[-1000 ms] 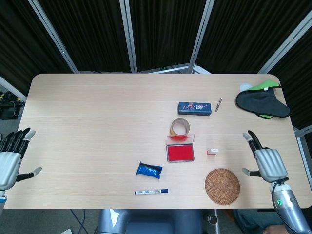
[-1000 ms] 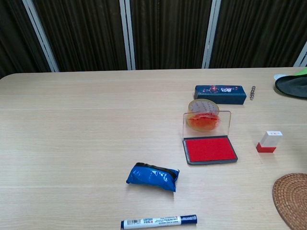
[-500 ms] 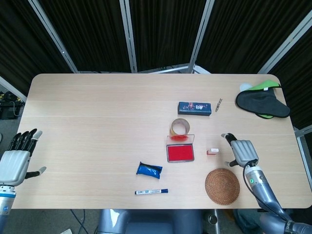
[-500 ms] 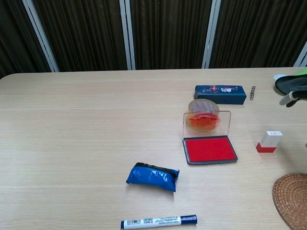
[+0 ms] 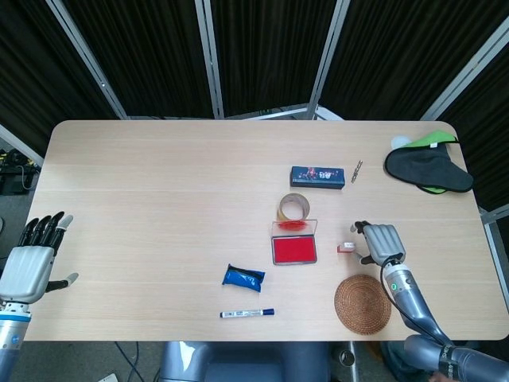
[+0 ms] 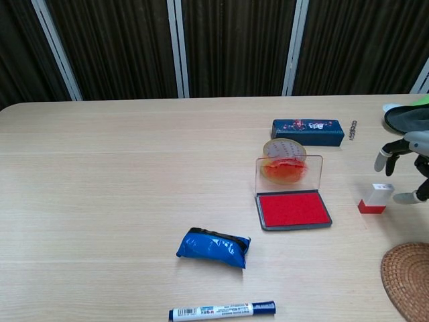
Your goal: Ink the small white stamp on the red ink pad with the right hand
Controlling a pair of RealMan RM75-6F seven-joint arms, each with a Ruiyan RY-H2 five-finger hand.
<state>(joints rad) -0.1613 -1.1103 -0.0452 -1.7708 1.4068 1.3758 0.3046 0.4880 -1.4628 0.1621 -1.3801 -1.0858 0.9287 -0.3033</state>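
The small white stamp (image 6: pixel 377 198) with a red base stands on the table right of the red ink pad (image 6: pixel 293 208), whose clear lid stands open. In the head view the stamp (image 5: pixel 347 247) is just left of my right hand (image 5: pixel 381 242). My right hand (image 6: pixel 409 164) is just right of the stamp with fingers apart, not yet around it, holding nothing that I can see. My left hand (image 5: pixel 32 259) hangs open off the table's left front edge, far from everything.
A tape roll (image 5: pixel 296 208) lies behind the pad, a dark blue box (image 5: pixel 316 177) beyond it. A woven coaster (image 5: pixel 363 303) sits at the front right, a blue pouch (image 5: pixel 243 277) and a marker (image 5: pixel 247 313) at the front. A black and green cloth (image 5: pixel 428 165) lies far right.
My right hand has moved left from the table's right edge to just beside the stamp. The left hand has drifted slightly. Stamp and pad have not moved.
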